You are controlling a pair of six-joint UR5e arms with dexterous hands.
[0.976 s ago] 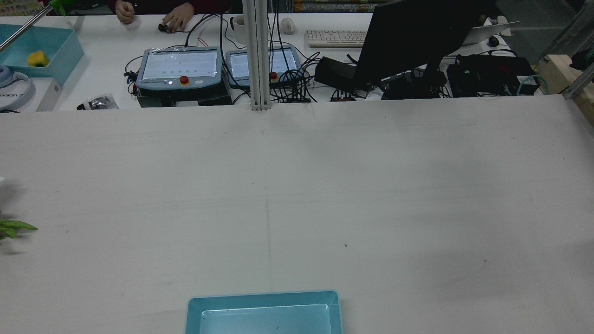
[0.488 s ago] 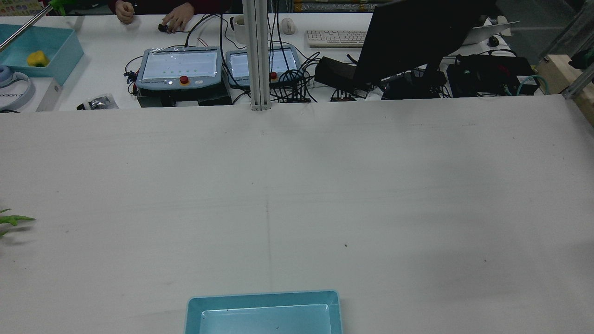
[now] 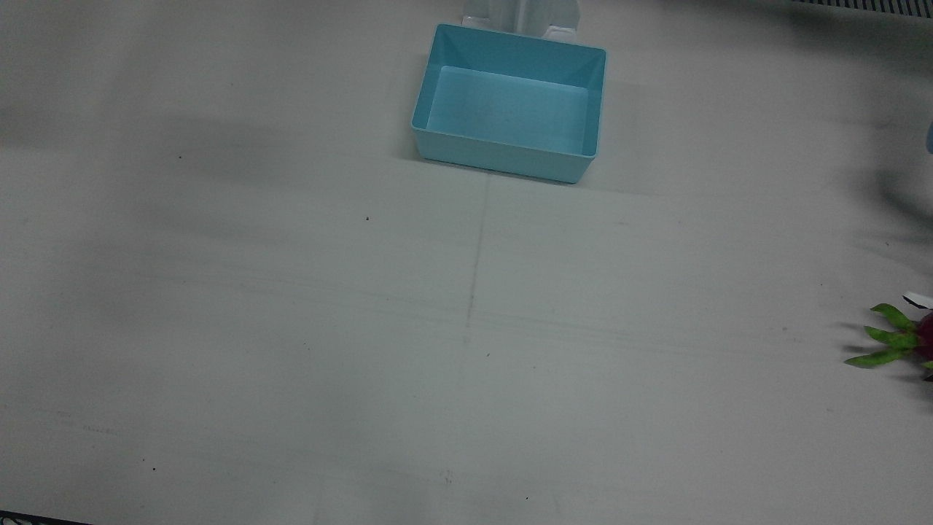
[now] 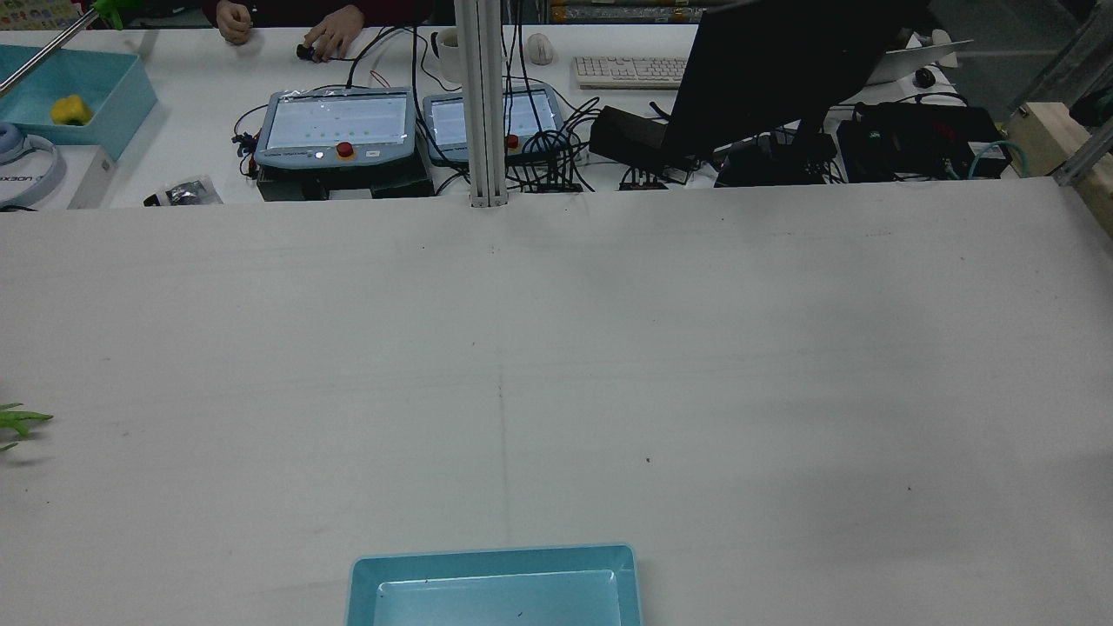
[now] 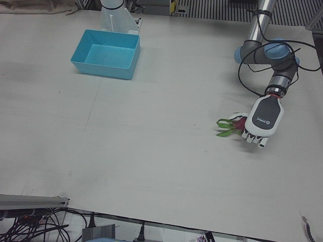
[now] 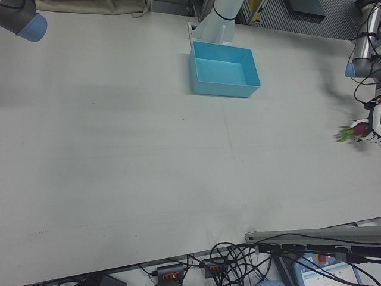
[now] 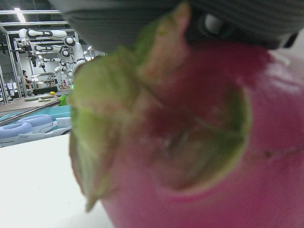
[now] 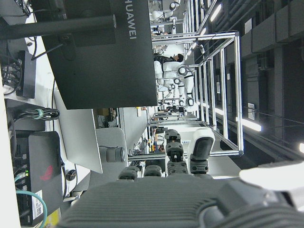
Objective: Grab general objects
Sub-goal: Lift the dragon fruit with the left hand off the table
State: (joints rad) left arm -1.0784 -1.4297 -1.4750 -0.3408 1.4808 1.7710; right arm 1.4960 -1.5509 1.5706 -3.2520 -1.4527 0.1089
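Magenta dragon fruit (image 5: 238,124) with green leaves sits near the table's 3 o'clock edge in the left-front view, left hand (image 5: 263,120) closed over it. Right hand (image 8: 190,199) holds nothing, fingers apart. We suspect the leafy side (floppy) could let the fruit slip sideways.

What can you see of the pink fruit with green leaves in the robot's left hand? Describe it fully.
The pink fruit looks like a toy dragon fruit: a magenta, smooth body with pointed green leaf tips fanning out sideways. It sits near the table's side edge on the robot's left, mostly hidden under the white left hand, whose fingers close over it. Whether it touches the table cannot be told.
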